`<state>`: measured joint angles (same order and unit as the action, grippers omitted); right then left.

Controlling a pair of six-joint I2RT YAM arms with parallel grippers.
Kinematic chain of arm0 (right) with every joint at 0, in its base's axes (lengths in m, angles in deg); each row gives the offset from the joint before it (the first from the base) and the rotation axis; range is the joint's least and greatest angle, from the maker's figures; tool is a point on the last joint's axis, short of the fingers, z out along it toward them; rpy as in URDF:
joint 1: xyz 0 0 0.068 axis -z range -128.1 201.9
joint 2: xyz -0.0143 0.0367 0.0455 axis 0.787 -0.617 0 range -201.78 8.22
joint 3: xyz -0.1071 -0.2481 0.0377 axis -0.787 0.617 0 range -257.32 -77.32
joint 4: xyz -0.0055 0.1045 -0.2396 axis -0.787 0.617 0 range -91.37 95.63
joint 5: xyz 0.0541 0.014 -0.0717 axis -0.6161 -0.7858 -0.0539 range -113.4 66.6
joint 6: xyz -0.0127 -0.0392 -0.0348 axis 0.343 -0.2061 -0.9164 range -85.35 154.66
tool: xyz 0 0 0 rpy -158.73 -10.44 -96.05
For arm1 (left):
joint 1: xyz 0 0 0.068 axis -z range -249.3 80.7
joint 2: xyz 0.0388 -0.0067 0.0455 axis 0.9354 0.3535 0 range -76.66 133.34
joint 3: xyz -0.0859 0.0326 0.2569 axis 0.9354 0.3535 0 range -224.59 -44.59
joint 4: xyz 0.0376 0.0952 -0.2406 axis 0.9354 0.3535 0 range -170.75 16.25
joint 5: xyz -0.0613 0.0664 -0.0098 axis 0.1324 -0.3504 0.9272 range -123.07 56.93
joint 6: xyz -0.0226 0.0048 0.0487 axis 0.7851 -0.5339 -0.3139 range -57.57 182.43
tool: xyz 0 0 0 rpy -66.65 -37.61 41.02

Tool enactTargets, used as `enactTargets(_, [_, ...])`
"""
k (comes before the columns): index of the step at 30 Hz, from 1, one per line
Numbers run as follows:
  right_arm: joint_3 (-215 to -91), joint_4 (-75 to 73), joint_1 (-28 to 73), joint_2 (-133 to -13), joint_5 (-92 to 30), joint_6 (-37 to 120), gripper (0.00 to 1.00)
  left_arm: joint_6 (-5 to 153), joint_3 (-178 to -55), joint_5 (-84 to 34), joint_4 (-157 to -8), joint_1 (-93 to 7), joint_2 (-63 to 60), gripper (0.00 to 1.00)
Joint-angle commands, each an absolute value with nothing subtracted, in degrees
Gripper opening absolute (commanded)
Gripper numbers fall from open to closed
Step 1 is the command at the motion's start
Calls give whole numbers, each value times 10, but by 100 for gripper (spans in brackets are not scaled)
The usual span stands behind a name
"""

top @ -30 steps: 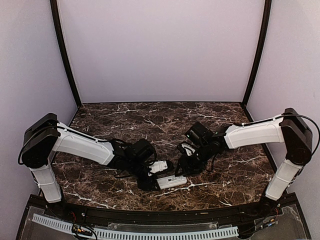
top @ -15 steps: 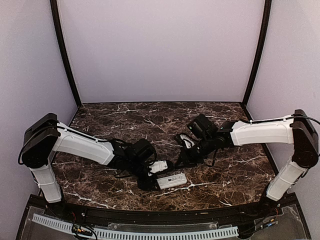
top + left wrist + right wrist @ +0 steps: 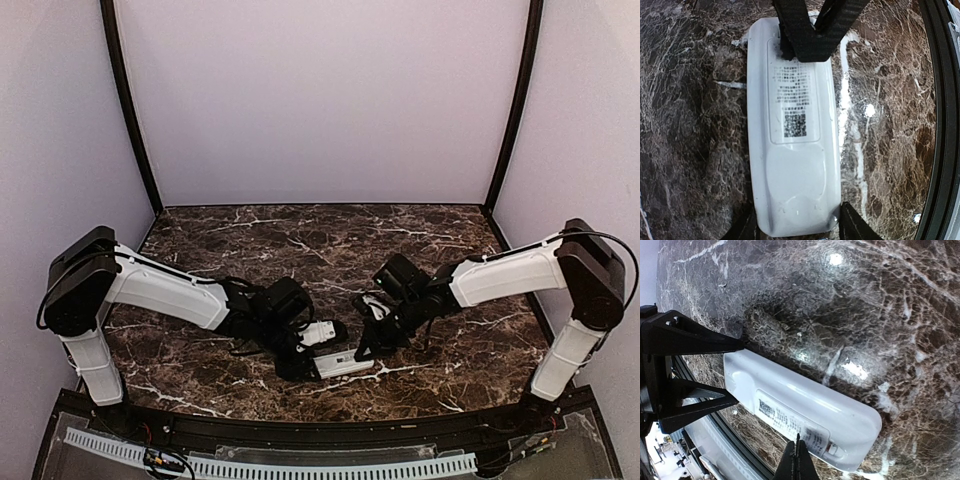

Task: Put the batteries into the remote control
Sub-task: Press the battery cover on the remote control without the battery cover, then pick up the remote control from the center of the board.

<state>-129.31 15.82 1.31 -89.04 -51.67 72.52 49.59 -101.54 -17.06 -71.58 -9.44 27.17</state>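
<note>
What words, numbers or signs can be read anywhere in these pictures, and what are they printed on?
Label on the back of the remote control: rows of tiny dark print, too blurred to read.
Square code below that print: a dot pattern only, no words.
Same label in the right wrist view: too small to read.
Nothing else carries writing.

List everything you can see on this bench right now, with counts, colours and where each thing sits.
remote: one, white, label side up, near the table's front edge
batteries: none visible
table: one, dark brown marble with white veins, under everything
walls: pale lilac, behind and at both sides
left pincer: one, black, closed on the remote's sides at one end
right pincer: one, black, shut, tip at the remote's other end
</note>
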Motion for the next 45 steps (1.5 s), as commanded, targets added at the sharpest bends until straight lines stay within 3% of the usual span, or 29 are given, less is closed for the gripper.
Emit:
enactTargets(1, [-1321,179,10,-854,-510,700,0,500,-1008,-164,-670,-88,302,15])
enactTargets(5, [-1345,180,10,-815,-505,662,0,496,-1017,-164,-656,-88,301,23])
enactTargets(10, [-1381,239,10,-782,-447,588,19,496,-1014,-149,-654,-88,266,55])
enactTargets(14, [-1401,245,10,-764,-436,498,39,499,-997,-146,-684,-93,191,74])
enactTargets(20, [-1413,207,5,-787,-458,316,62,530,-968,-166,-685,-129,39,86])
enactTargets(25, [-1465,218,-57,-854,-343,199,73,616,-944,-273,-680,-180,-90,98])
enactTargets(27, [-1490,245,-87,-890,-338,151,85,636,-943,-345,-667,-186,-109,99])
enactTargets(28, [-1504,267,-104,-909,-338,131,96,642,-948,-377,-652,-189,-114,99])
enactTargets(29, [-1519,290,-119,-930,-336,111,98,651,-951,-387,-639,-191,-115,99])
enactTargets(41, [-1596,369,-164,-1058,-251,93,98,656,-970,-394,-608,-212,-160,99])
enactTargets(45, [-1618,403,-164,-1081,-254,102,91,656,-965,-384,-611,-213,-171,99])
